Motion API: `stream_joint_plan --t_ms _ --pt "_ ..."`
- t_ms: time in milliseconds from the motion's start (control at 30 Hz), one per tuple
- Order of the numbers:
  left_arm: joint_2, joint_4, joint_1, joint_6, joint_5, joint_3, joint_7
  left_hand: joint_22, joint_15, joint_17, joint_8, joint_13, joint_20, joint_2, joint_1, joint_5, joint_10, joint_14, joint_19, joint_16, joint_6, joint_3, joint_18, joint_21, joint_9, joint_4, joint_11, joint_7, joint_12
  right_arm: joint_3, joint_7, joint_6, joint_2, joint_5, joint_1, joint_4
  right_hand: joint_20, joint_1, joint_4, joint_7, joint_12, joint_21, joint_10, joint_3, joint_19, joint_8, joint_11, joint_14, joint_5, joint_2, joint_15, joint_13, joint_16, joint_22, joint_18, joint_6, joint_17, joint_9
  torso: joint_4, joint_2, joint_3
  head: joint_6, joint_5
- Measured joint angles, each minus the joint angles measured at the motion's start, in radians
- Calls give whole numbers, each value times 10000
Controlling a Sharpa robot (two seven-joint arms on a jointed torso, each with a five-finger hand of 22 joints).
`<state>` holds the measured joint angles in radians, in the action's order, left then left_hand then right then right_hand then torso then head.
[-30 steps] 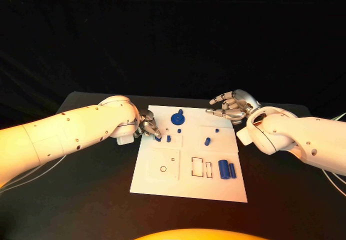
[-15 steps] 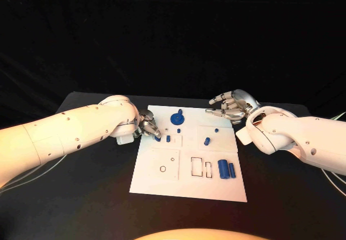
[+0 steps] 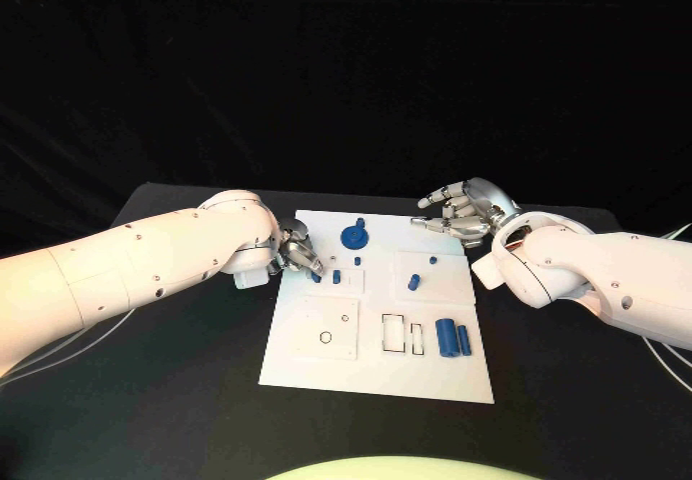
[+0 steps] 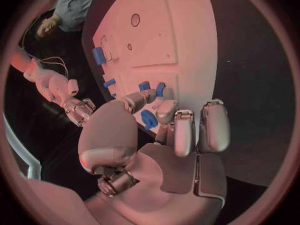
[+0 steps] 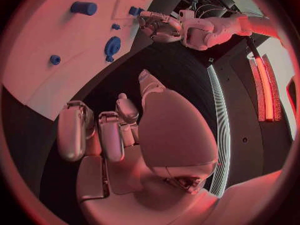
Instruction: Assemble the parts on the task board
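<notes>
Left hand [image 3: 299,252] is sitting at centre-left of the head view, fingers pinching a small blue plastic part [image 3: 316,276] at the flat white task board's [image 3: 378,375] left edge; right hand [image 3: 464,212] is hovering upper right, fingers spread, holding nothing. Left wrist view: fingertips [image 4: 165,113] are closed around the part [image 4: 149,119] on the board [image 4: 181,30]. Right wrist view: right hand [image 5: 119,130] is hanging empty over the black surface [image 5: 159,65].

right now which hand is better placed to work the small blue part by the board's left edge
Left. The left robot hand has its fingertips right at that small blue part on the task board; the right robot hand hovers off the far right corner, holding nothing.
</notes>
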<state>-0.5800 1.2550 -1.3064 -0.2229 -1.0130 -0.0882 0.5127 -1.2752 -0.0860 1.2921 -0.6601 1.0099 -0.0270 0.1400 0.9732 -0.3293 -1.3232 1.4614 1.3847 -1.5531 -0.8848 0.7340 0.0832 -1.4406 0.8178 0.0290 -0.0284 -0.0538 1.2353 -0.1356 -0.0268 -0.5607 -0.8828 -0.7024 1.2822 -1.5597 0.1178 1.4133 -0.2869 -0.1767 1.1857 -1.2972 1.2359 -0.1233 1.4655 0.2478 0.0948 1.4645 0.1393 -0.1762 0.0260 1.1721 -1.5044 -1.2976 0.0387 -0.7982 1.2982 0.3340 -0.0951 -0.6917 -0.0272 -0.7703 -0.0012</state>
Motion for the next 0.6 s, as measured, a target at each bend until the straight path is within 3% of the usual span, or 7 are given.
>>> stream_joint_plan --t_ms 467,500,567,600 --pt "14 -8 6 -30 -33 -8 -5 0 -1 0 0 3 1 39 -39 0 -266 0 1 0 -57 -228 0 0 75 226 -91 59 0 0 5 -3 1 0 0 5 0 0 0 0 0 0 0 0 0 0 0 0 0 0 0 -2 0 0 1 0 0 0 -2 -3 -6 -9 -6" --pt "15 -11 8 -34 -41 -13 -5 0 -1 0 -80 3 1 37 -38 -83 -371 0 2 0 -181 -517 0 0 74 509 -186 180 0 0 5 -3 1 0 0 5 0 0 0 0 0 0 0 0 0 0 0 0 0 0 0 -2 0 0 0 0 0 0 -2 -4 -6 -9 -7" --pt "15 -15 25 -43 -51 -26 -5 0 -1 0 -314 3 1 38 -38 -118 -584 0 3 0 -704 -610 0 0 76 417 -165 230 -1 0 6 -4 0 0 0 5 0 0 0 0 0 0 0 0 0 0 0 0 0 0 0 -2 0 0 0 0 0 0 -2 -5 -6 -9 -13" --pt "16 -15 27 -46 -57 -26 -5 0 -1 0 -314 3 1 37 -38 -118 -584 0 3 0 -813 -833 0 0 76 637 -165 276 -1 0 6 -4 -1 0 0 5 0 0 0 0 0 0 0 0 0 0 0 0 0 0 0 -2 0 0 1 0 0 0 -2 -5 -6 -12 -13"
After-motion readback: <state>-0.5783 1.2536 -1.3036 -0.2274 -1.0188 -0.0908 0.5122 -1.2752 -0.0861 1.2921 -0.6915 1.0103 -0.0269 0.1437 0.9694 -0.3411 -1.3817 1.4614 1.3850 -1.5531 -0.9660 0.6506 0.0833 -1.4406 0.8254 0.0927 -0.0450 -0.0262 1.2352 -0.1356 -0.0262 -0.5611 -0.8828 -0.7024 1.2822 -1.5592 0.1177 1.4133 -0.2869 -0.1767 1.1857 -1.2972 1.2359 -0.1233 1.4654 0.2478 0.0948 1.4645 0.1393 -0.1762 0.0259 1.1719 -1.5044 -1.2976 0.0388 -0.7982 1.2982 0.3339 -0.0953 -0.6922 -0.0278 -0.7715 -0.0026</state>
